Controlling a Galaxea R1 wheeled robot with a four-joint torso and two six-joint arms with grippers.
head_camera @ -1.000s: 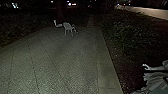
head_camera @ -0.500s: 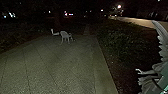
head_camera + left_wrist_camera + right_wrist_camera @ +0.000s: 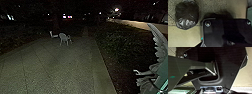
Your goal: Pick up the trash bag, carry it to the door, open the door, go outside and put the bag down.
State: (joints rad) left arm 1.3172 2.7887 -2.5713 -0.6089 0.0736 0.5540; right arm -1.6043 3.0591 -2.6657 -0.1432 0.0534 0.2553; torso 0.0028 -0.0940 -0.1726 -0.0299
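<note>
Trash bag just beside robot base, overlapping paving's smooth border in view — left arm probably nearer. Resting or hanging unclear — jaws' state, both arms: cannot tell.

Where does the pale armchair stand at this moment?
In the head view, the pale armchair stands left of the middle, near the paving's far end, just right of another pale object.

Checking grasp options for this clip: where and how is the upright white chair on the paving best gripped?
Probably by the top edge of the backrest, coming down from above. The chair stands on its legs, and its curved back rises over the seat with nothing covering that edge.
</note>
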